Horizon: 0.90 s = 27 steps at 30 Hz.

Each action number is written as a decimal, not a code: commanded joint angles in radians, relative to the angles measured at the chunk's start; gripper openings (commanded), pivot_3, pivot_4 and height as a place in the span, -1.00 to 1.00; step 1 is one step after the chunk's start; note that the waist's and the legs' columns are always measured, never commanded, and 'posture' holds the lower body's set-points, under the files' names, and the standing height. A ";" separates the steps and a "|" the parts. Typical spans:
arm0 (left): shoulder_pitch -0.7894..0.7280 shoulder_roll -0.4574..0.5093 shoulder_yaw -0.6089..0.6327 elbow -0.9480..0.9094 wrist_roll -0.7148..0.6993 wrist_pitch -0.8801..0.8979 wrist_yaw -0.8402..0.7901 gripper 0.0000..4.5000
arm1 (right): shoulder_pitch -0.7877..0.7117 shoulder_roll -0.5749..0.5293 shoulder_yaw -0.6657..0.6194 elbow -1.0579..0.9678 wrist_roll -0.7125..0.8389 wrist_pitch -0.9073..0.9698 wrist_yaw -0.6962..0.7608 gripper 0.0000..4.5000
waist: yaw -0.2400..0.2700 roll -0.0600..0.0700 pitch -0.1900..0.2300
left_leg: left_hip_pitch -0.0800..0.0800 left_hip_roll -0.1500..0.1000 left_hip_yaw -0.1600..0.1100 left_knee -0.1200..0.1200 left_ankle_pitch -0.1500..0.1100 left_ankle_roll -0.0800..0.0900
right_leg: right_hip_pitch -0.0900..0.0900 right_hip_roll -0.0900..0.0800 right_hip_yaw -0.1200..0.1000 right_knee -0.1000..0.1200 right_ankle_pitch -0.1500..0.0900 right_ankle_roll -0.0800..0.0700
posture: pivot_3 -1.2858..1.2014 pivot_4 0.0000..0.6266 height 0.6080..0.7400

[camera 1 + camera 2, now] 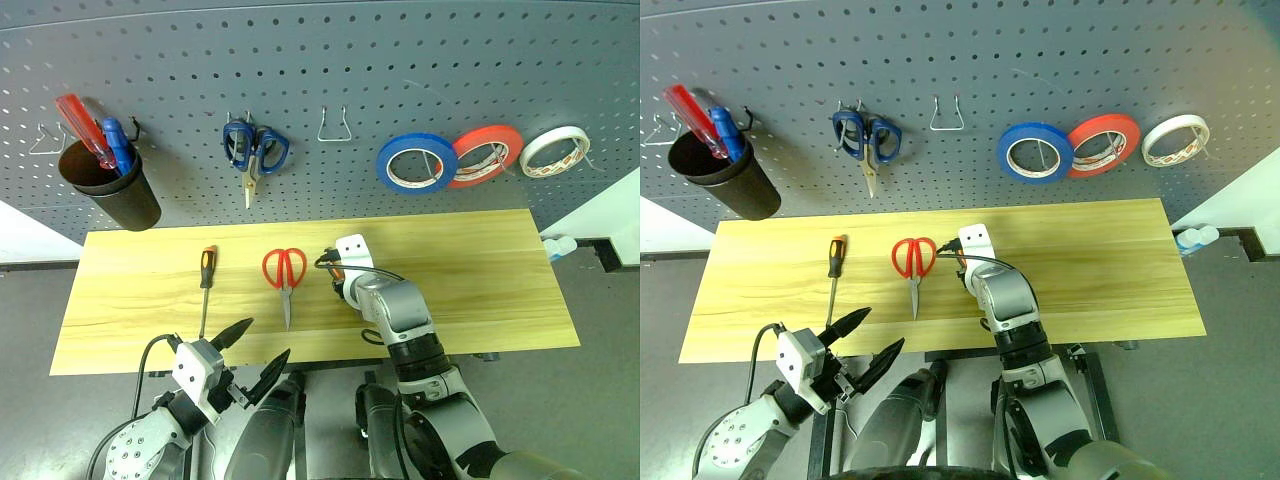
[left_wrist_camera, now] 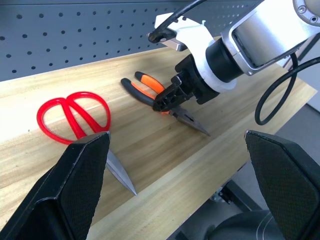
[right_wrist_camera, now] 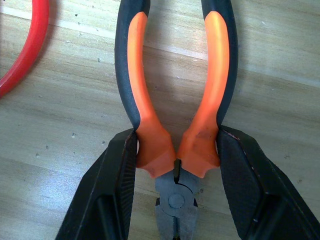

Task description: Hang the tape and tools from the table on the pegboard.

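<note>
Your blue tape (image 1: pixel 416 162) already hangs on the pegboard (image 1: pixel 330 60). Mid-table (image 1: pixel 480 270), the right end effector (image 3: pixel 176 167) pinches the pliers (image 3: pixel 175 100); scissors (image 1: pixel 285 272) and screwdriver (image 1: pixel 206 280) wait near the left end effector (image 1: pixel 255 352), spread empty.

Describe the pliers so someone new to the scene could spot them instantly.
Start at the light wooden table below the grey pegboard. Near its middle, just right of the red-handled scissors, the pliers lie flat with the right gripper closed around their handles near the pivot. Their orange-and-black grips and long, pointed metal nose set them apart; the screwdriver further left is thin and straight.
</note>
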 commanded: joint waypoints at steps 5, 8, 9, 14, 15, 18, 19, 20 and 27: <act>-0.023 0.002 -0.004 -0.002 -0.006 -0.002 -0.009 1.00 | 0.000 -0.031 0.033 -0.136 0.018 0.061 0.053 -0.09 | 0.001 0.001 0.003 | -0.001 0.000 0.000 0.000 0.000 0.000 | -0.001 0.000 0.000 0.000 0.000 0.000 | 0.12 0.17 1.00; -0.037 0.003 -0.004 0.008 -0.008 -0.002 -0.014 1.00 | 0.017 -0.067 0.050 -0.213 0.031 0.114 0.085 -0.09 | 0.001 0.001 0.003 | -0.001 0.000 0.000 0.000 0.000 0.000 | -0.001 0.000 0.000 0.000 0.000 0.000 | 0.12 0.15 1.00; -0.039 0.003 -0.003 0.009 -0.008 -0.002 -0.015 1.00 | 0.021 -0.075 0.054 -0.232 0.034 0.126 0.092 -0.09 | 0.001 0.001 0.003 | -0.002 0.000 0.000 0.000 0.000 0.000 | -0.001 0.000 0.000 0.000 0.000 0.000 | 0.12 0.15 1.00; -0.063 0.004 0.001 0.029 -0.012 -0.003 -0.024 1.00 | 0.054 -0.145 0.086 -0.352 0.061 0.199 0.143 -0.09 | 0.002 0.001 0.003 | -0.002 0.000 0.000 0.000 0.000 0.000 | -0.002 0.000 0.000 0.000 0.000 0.000 | 0.12 0.11 1.00; -0.070 0.004 0.001 0.036 -0.012 -0.004 -0.026 1.00 | 0.059 -0.158 0.093 -0.368 0.067 0.207 0.152 -0.09 | 0.001 0.001 0.003 | -0.002 0.000 0.000 0.000 0.000 0.000 | -0.002 0.000 0.000 0.000 0.000 0.000 | 0.12 0.09 1.00; -0.096 0.003 0.001 0.058 -0.012 -0.007 -0.032 1.00 | 0.076 -0.206 0.116 -0.428 0.089 0.226 0.192 -0.09 | 0.003 0.001 0.003 | -0.002 0.000 0.001 0.000 0.000 0.000 | -0.002 0.000 0.000 0.000 0.000 0.000 | 0.12 0.06 1.00; -0.103 0.002 0.001 0.064 -0.011 -0.008 -0.033 1.00 | 0.082 -0.222 0.122 -0.449 0.099 0.231 0.205 -0.09 | 0.003 0.000 0.003 | -0.002 0.000 0.001 0.000 0.000 0.000 | -0.002 0.000 -0.001 0.000 0.000 0.000 | 0.12 0.05 1.00; -0.112 0.002 0.000 0.072 -0.010 -0.010 -0.036 1.00 | 0.089 -0.238 0.127 -0.472 0.111 0.236 0.221 -0.09 | 0.004 0.000 0.003 | -0.002 0.000 0.001 0.000 0.000 0.000 | -0.002 0.000 -0.001 0.000 0.000 0.000 | 0.12 0.03 1.00; -0.172 -0.001 0.003 0.119 -0.011 -0.018 -0.054 1.00 | 0.132 -0.326 0.124 -0.623 0.188 0.221 0.307 -0.09 | 0.004 0.000 0.002 | -0.003 0.000 0.001 0.000 0.000 0.000 | -0.002 0.000 -0.001 0.000 0.000 0.000 | 0.12 -0.07 1.00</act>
